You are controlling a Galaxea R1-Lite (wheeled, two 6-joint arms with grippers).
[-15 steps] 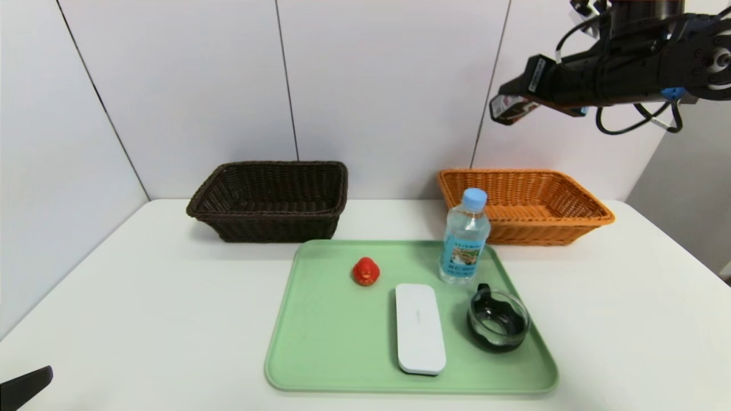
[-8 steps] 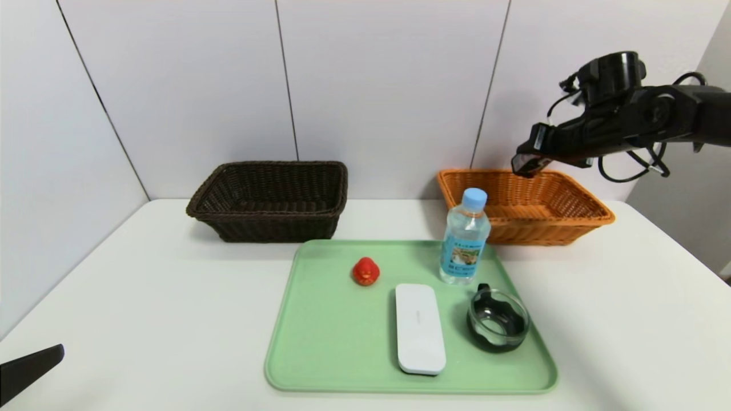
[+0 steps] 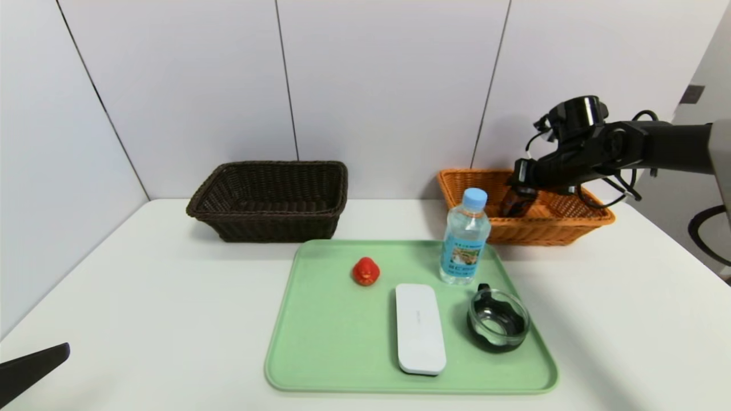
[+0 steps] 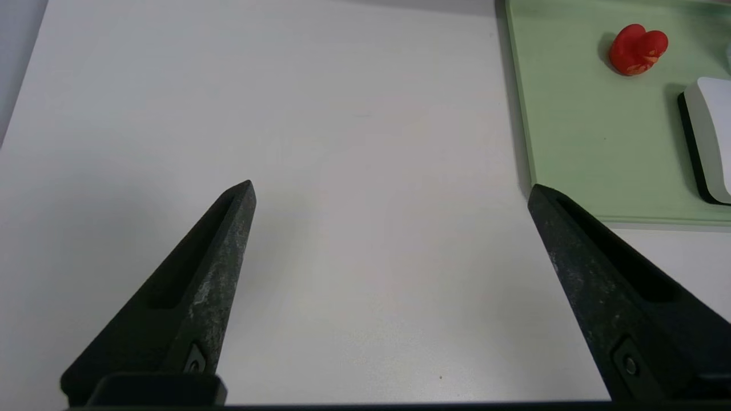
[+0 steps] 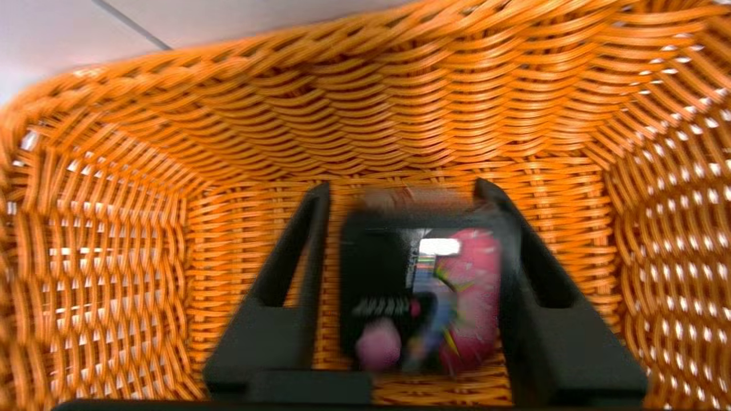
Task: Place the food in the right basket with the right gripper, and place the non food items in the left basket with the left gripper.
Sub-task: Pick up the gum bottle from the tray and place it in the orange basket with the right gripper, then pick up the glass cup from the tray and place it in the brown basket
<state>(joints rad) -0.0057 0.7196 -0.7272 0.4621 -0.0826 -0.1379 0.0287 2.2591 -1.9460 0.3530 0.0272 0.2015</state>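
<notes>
My right gripper (image 5: 402, 188) is parted inside the one orange basket (image 3: 525, 234), released around the one box (image 5: 422, 291). My left gripper (image 4: 391, 182) is spread wide and empty over the table (image 4: 365, 319). One tray (image 3: 342, 342) carries one bottle (image 3: 464, 240), one duck (image 3: 366, 271), one case (image 3: 420, 328), one bowl (image 3: 498, 319).

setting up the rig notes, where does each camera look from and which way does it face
Head view: on the robot's head, looking forward and down at the table; shows the right arm and a fingertip of the left hand.
Left wrist view: on the left arm, looking down past the left hand at the tabletop and part of the green tray.
Right wrist view: on the right arm, looking into the orange basket past the right hand.
Head and left wrist views share the red duck.
</notes>
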